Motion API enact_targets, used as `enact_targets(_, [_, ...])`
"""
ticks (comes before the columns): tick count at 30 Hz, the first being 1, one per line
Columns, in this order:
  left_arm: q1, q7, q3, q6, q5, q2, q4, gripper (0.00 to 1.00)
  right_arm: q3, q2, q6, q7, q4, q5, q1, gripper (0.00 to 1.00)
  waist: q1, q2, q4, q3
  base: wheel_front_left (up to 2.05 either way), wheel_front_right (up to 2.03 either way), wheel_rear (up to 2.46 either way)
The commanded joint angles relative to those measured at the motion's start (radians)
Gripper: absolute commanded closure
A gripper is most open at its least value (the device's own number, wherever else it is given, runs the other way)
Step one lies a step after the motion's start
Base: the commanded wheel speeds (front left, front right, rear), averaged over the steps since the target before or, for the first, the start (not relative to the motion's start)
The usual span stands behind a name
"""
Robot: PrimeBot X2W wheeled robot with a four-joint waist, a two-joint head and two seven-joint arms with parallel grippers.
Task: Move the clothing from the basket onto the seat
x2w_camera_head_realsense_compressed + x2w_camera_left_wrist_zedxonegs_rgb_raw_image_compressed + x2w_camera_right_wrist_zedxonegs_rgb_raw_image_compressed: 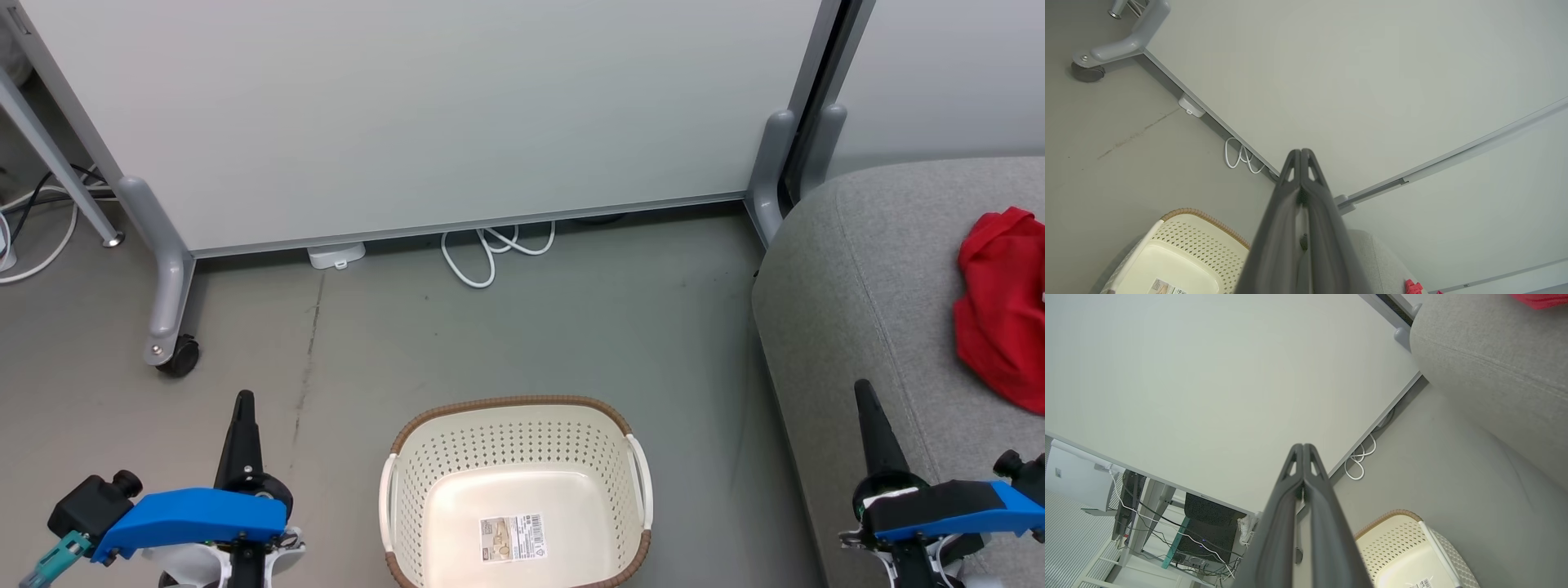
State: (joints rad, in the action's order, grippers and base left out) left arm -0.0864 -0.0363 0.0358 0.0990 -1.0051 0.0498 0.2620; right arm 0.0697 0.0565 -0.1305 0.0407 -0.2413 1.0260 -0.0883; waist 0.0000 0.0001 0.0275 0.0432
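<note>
Lying on the seat (865, 286) and partly cropped, the clothing (1000, 302) is out of the basket (514, 441), which holds just a label (512, 537), so the task appears complete; left gripper (244, 400) and right gripper (863, 390) are both closed, empty.

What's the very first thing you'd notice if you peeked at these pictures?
The bright red clothing pops out first, lying crumpled on the grey seat at the right edge. Next comes the cream basket on the floor in the middle, with a paper label on its bottom. The left gripper and right gripper sit low on either side, fingers shut.
</note>
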Motion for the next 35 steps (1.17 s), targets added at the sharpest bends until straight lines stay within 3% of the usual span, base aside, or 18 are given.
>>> enact_targets(1, [-0.023,0.006,0.009,0.006,-0.024,0.001,-0.013,1.00,0.004,0.000,0.000,-0.007,0.007,0.025,-0.017,1.00,0.0000,-0.0001,0.000,-0.001,0.00,0.00,0.00])
enact_targets(35, [-0.026,0.090,0.050,0.023,-0.360,0.001,-0.017,1.00,0.028,-0.004,0.000,-0.094,0.001,0.348,-0.023,1.00,0.0000,-0.0001,-0.014,-0.020,0.00,0.00,0.00])
